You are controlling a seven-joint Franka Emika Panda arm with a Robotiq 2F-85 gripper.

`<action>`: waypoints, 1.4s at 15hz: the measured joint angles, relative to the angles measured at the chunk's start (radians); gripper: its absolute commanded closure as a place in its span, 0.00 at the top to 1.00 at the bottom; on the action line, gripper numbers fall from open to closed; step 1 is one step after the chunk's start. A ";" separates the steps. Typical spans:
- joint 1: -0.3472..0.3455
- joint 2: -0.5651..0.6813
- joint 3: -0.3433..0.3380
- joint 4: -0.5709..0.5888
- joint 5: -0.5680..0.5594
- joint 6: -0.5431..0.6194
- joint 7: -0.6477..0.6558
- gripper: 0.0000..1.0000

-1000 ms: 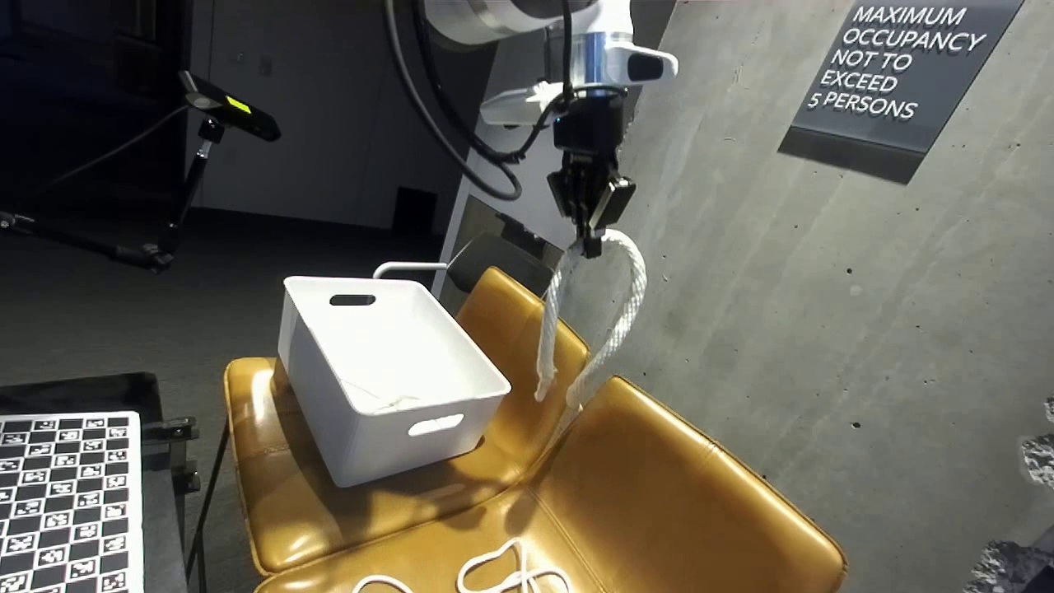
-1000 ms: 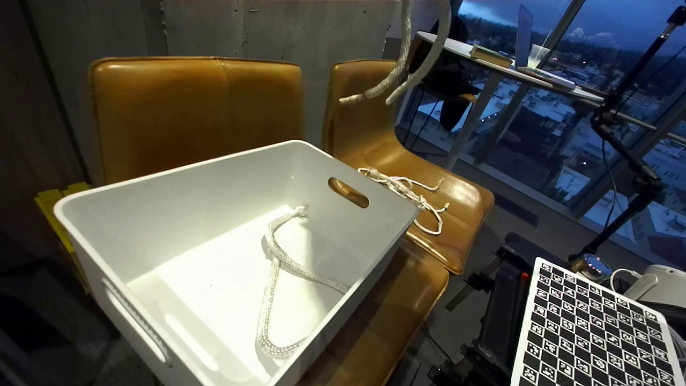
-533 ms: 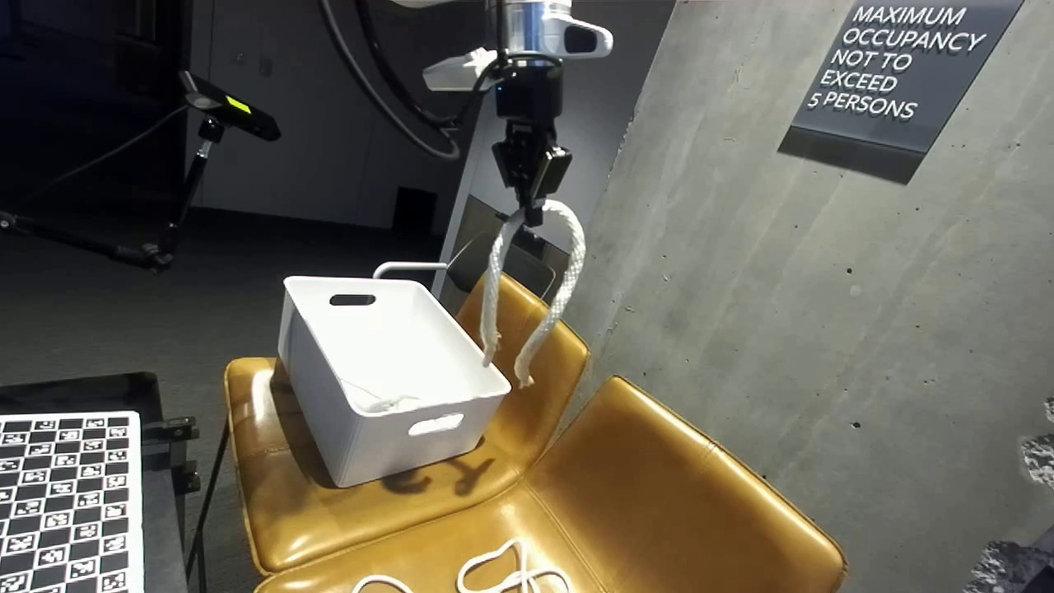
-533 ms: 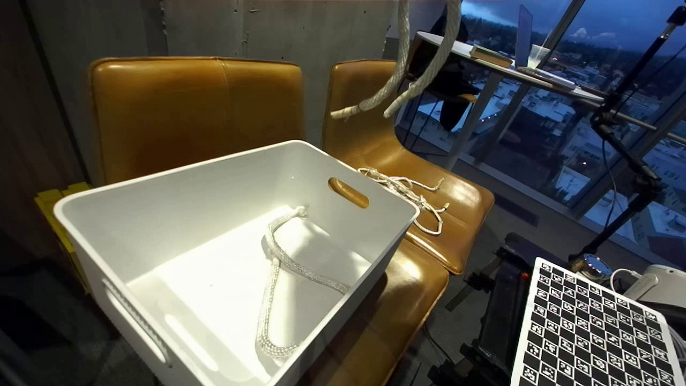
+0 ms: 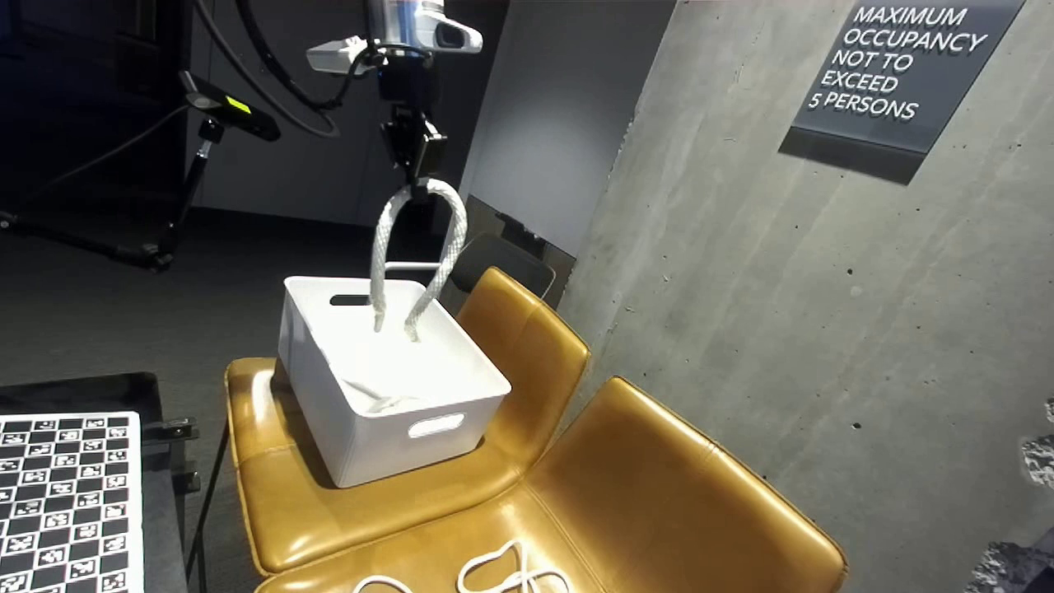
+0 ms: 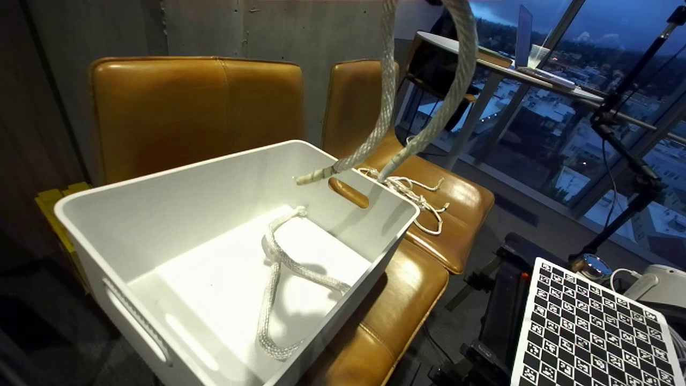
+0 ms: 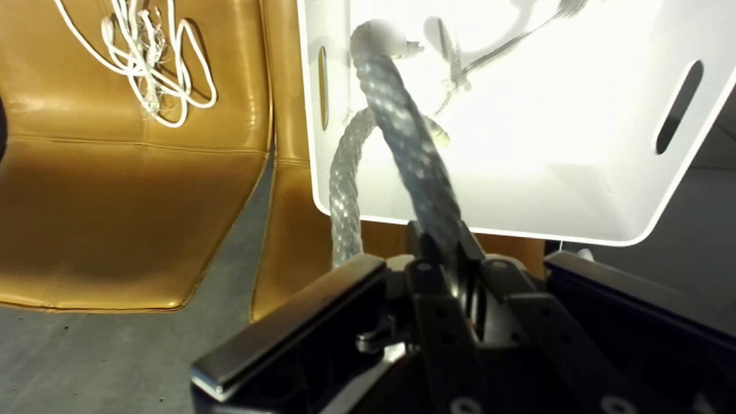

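My gripper (image 5: 420, 191) is shut on a thick white braided rope (image 5: 380, 255), gripping it near its middle so that both ends hang down in a loop. In the wrist view the rope (image 7: 408, 132) is pinched between the fingertips. The dangling ends appear over the white bin (image 5: 395, 453); in an exterior view one end of the rope (image 6: 383, 107) shows in front of the bin's handle-slot end. Whether the ends are below the rim I cannot tell. Inside the bin, a similar loose rope (image 6: 311, 276) lies on the floor.
The bin stands on a tan leather chair (image 5: 288, 535). Thin white cords (image 6: 407, 187) lie tangled on the adjoining chair seat (image 6: 455, 203). A checkered board (image 5: 66, 502), a camera on a jointed stand (image 5: 230, 107) and a concrete wall (image 5: 782, 288) are around.
Gripper and held rope have travelled from beside the chair backs to over the bin, leftward in an exterior view. The rope hangs lower and larger in the further exterior picture. The grip is unchanged.
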State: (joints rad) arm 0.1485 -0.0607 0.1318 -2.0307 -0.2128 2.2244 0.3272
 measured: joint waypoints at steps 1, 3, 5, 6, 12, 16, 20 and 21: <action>0.003 -0.001 0.012 -0.015 0.000 0.009 0.000 0.03; 0.004 0.001 0.021 -0.048 0.000 0.039 -0.006 0.03; 0.002 0.007 0.020 -0.081 0.000 0.068 -0.018 0.03; 0.000 0.013 0.019 -0.093 0.001 0.079 -0.027 0.03; -0.009 0.060 0.017 -0.126 0.002 0.113 -0.063 0.03; -0.010 0.084 0.014 -0.126 0.002 0.117 -0.072 0.03; -0.010 0.090 0.008 -0.124 0.002 0.121 -0.085 0.03; -0.010 0.090 0.007 -0.123 0.002 0.123 -0.087 0.03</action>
State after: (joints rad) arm 0.1381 0.0295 0.1390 -2.1532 -0.2109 2.3478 0.2407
